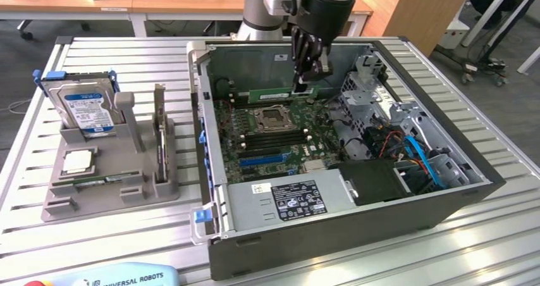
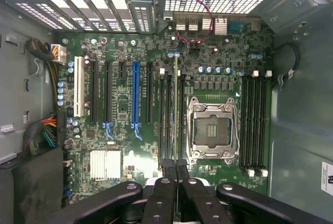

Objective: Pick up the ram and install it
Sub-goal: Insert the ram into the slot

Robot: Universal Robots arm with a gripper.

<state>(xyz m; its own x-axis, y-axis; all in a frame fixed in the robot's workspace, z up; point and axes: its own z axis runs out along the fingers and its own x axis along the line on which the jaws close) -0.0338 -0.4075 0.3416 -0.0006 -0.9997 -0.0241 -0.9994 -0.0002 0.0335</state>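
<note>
Open computer case (image 1: 355, 229) on the bench (image 1: 110, 235), motherboard (image 2: 125, 130) bare inside: pickup is done, but the seating, I'd say, is not. The ram (image 1: 274, 97) hangs on edge just above the slots (image 2: 165, 115) beside the empty socket (image 2: 209, 130), one end clamped between the closed fingers (image 2: 167, 171).
</note>
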